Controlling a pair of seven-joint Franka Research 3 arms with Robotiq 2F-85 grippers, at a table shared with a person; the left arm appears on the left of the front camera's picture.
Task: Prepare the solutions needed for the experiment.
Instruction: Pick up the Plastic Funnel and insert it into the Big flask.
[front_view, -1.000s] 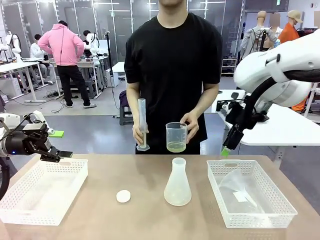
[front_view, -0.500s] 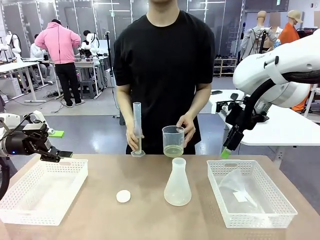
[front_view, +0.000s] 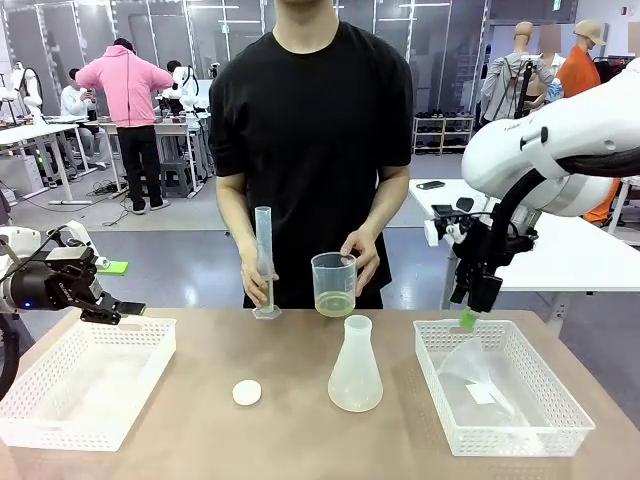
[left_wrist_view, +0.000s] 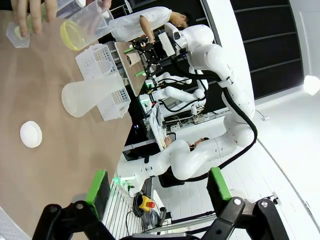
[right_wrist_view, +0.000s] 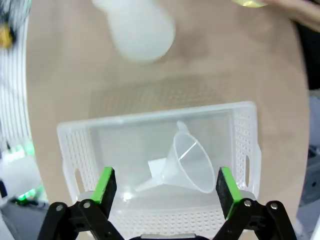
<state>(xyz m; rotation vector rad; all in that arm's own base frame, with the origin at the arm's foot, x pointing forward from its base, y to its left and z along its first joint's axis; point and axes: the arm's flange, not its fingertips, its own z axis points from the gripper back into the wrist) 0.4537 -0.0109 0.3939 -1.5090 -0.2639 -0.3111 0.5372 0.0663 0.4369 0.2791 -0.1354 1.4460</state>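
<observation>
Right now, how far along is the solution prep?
Done: little beyond pale yellow solution sitting in the beaker. In hand: the person grips that beaker and a graduated cylinder; the right jaws hang open over the funnel in its basket. Left: the flask looks empty, funnel not yet lifted.

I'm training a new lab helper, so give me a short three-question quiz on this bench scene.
1. True or false: the funnel lies in the basket below the right gripper.
2. The yellowish liquid held by the person sits in a: A bottle, B beaker, C mug?
3. Fill in: the left gripper and the right gripper both stand ____.
Key: 1 true; 2 B; 3 open.
</observation>
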